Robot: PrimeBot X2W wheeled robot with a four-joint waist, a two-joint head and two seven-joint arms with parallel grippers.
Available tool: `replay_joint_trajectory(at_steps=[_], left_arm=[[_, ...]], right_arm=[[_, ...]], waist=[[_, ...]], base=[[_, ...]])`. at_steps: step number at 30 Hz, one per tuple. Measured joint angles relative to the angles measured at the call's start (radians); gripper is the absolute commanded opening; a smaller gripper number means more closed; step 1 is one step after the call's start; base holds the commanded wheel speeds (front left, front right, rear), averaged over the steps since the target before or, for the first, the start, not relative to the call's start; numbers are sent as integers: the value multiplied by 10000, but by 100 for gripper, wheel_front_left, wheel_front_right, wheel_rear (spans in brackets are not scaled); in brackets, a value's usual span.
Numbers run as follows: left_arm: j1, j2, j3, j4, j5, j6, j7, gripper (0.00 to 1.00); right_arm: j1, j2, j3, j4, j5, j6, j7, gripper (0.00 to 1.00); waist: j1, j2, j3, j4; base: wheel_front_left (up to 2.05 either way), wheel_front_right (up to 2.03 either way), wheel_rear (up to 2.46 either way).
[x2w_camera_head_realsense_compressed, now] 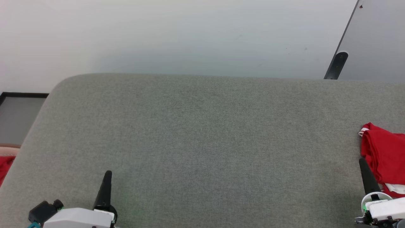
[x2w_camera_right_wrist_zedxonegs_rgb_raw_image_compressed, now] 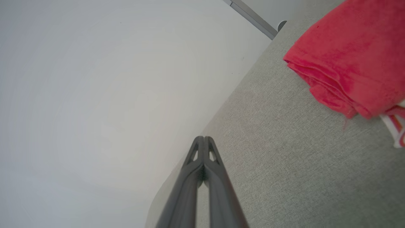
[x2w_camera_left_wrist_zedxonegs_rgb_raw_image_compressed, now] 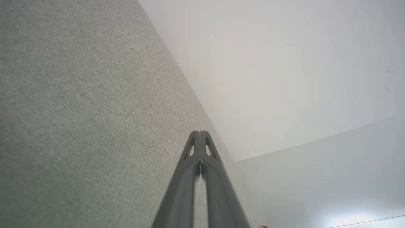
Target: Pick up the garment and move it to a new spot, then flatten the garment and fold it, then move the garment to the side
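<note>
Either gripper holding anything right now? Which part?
Nothing held. Left gripper and right gripper are shut, empty; the garment lies on the grey surface, apart from both.

The left gripper (x2w_camera_head_realsense_compressed: pixel 108 174) sits low at the left of the head view. Its two dark fingers are pressed flat together and point up the view with a slight lean to the right. The left wrist housing (x2w_camera_head_realsense_compressed: pixel 77 218) is white and lies at the bottom edge. The right gripper (x2w_camera_head_realsense_compressed: pixel 362 164) sits low at the far right, fingers likewise together, leaning slightly left above the white right wrist housing (x2w_camera_head_realsense_compressed: pixel 387 207). Both wrist views confirm the fingertips meet.
</note>
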Motion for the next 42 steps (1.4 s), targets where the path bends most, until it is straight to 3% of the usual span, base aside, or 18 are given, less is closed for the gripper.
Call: replay_joint_trajectory(at_steps=[42], left_arm=[[-613,-497,435,464,-3118,-253,965,0]], right_arm=[[-401,506,81,437,3189,-6,570,0]], waist=[[0,0,-84,127]], base=[[0,0,0]])
